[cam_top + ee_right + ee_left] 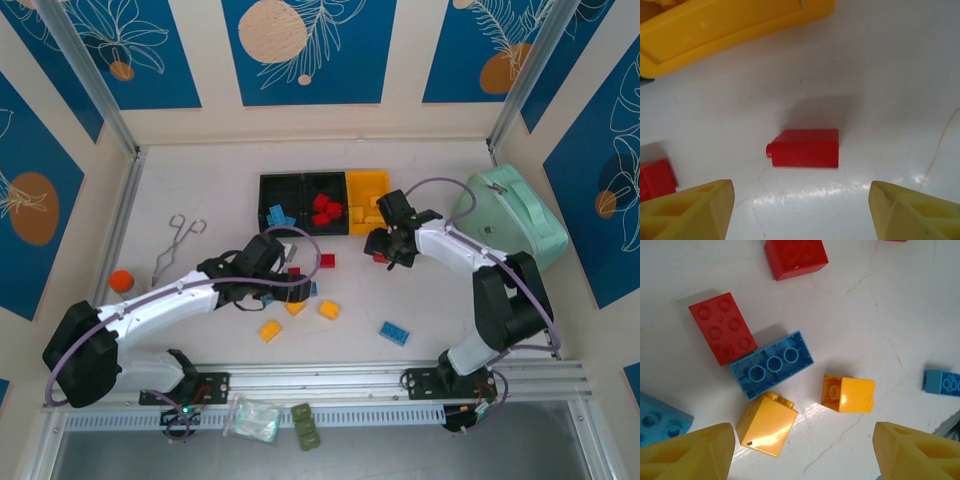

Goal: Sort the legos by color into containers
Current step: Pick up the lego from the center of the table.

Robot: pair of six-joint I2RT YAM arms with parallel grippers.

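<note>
Up at twelve o'clock on the table (200,200), the containers (300,176) sit in a row. Two are black and the yellow bin (368,180) is at the three o'clock end. Blue bricks lie in the left black one, red in the middle one and yellow in the yellow one.

Over to the left wrist camera now. The left gripper (802,455) hangs at six o'clock, jaws spread wide and nothing between them. Loose legos (771,364) are scattered on the table beyond it. A yellow brick (766,424) sits just beside the left finger (685,452). Another yellow one (847,394) lies on its side near centre. An upturned blue brick (771,364) touches a red brick (722,328) at ten o'clock. One more red (796,257) sits at twelve, and blue pieces show at the nine and three o'clock edges.

Right wrist camera: the right gripper (800,210) is also wide and empty. Dead centre, a red brick on its side (805,148) lies apart from both fingers. The yellow bin's wall (725,30) runs across eleven o'clock.

From above, a mint-green case (510,215) rests at three o'clock.
</note>
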